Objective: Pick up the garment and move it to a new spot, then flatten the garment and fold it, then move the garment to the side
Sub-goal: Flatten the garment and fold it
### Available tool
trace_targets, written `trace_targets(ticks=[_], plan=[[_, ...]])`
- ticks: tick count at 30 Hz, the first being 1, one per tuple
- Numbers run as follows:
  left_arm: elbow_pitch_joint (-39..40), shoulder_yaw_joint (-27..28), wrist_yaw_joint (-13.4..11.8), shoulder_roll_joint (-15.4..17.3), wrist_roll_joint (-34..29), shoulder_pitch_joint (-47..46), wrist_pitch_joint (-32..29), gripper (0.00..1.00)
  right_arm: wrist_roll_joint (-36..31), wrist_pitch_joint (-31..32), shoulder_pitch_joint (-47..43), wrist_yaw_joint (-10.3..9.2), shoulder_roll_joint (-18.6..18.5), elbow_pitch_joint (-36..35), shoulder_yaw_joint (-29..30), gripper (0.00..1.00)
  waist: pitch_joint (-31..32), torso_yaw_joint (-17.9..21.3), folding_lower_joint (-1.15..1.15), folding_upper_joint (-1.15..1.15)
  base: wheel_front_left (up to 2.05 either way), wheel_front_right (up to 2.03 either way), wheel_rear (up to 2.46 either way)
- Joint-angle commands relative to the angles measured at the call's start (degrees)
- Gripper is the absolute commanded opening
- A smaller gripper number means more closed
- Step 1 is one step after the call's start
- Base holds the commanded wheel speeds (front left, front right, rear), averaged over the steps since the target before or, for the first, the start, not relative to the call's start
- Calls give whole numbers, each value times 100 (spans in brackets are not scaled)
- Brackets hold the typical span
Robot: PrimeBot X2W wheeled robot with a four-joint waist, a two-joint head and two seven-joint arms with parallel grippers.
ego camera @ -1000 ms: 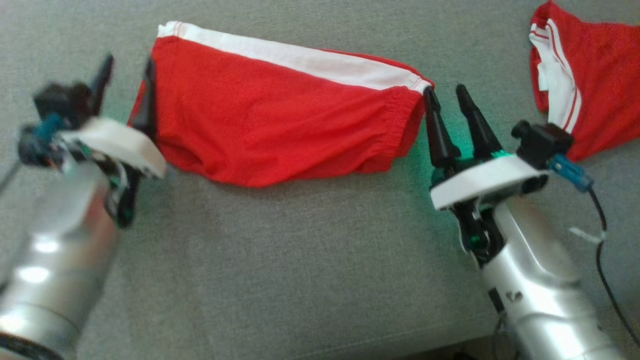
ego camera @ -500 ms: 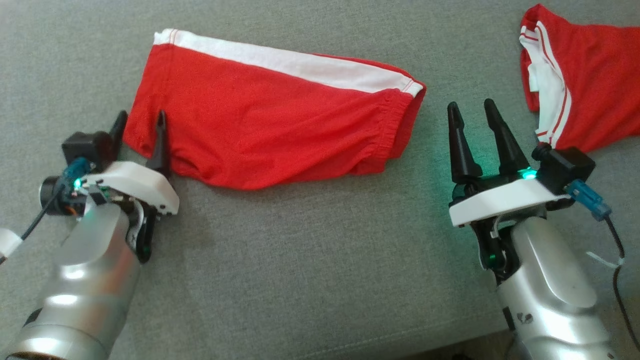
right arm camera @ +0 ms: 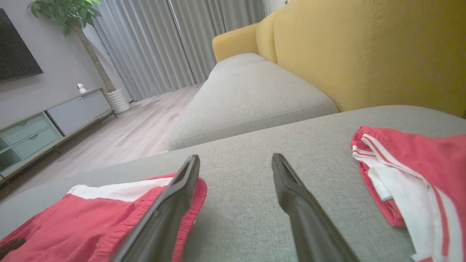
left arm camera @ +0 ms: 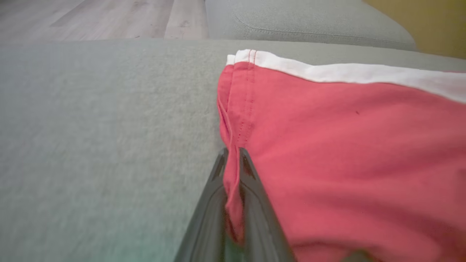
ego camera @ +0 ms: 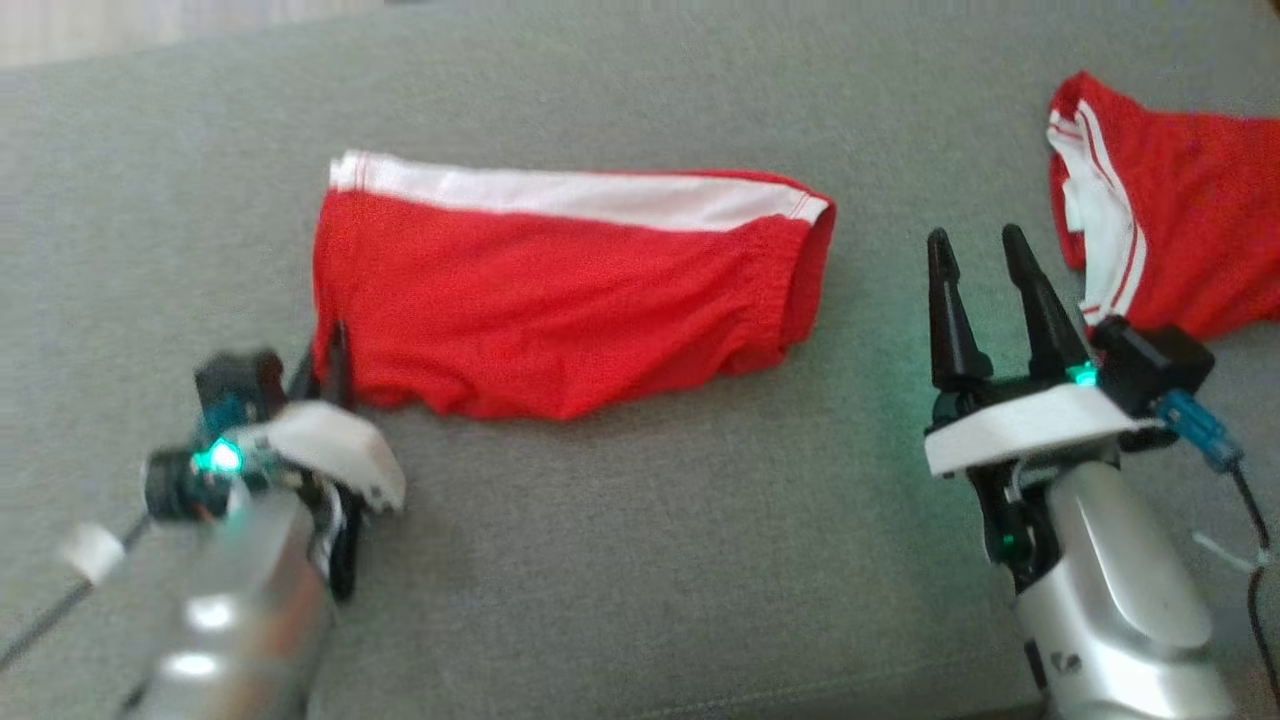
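Left hand clamps garment hem; head view blurred.

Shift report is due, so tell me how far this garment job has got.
Not done yet: the garment lies flat and folded on the grey cushion. In hand: the left claw is shut on its near left hem, while the right claw is open, apart from its right end. Left: moving it to the side; it is not yet lifted off the cushion.

garment on cushion | second garment to its right | right tool between them | left tool at garment's left edge
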State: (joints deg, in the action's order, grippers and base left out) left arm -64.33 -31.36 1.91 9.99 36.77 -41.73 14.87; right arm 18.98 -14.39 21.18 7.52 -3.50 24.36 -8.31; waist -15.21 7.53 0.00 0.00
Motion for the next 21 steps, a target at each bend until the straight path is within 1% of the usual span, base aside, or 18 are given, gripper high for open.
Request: trace_targets(ticks=[1, 5, 11, 12, 13, 14, 17, 21], plan=[[231, 285, -130, 160, -8, 318, 10, 0, -69, -61, -123, -3, 62, -157, -53, 100, 248, -196, 0, 0, 0, 0, 0], [890, 673, -333, 38, -137, 1017, 11, 0, -125, -61, -329, -3, 62, -82, 12, 100, 523, -426, 0, 0, 0, 0, 0], [1588, 1162, -512, -192, -434, 1738, 12, 0, -130, -61, -481, -3, 62, 18, -57, 100, 698, -682, 0, 0, 0, 0, 0], [1807, 1286, -568, -256, -608, 1883, 12, 42, -121, -61, -484, -3, 62, 21, -141, 100, 697, -767, 0, 0, 0, 0, 0], [1901, 1345, -591, -284, -704, 1947, 12, 95, -113, -61, -466, -3, 62, 19, -200, 100, 696, -813, 0, 0, 0, 0, 0], [2009, 1403, -614, -314, -809, 2002, 12, 100, -105, -61, -438, -3, 62, 10, -272, 100, 692, -861, 0, 0, 0, 0, 0], [2370, 1600, -660, -419, -1112, 2174, 12, 100, -84, -61, -267, -3, 62, -20, -509, 100, 662, -1025, 0, 0, 0, 0, 0], [2674, 1784, -567, -569, -1384, 2436, 12, 100, -171, -61, 67, -3, 62, 175, -809, 100, 638, -1252, 0, 0, 0, 0, 0]])
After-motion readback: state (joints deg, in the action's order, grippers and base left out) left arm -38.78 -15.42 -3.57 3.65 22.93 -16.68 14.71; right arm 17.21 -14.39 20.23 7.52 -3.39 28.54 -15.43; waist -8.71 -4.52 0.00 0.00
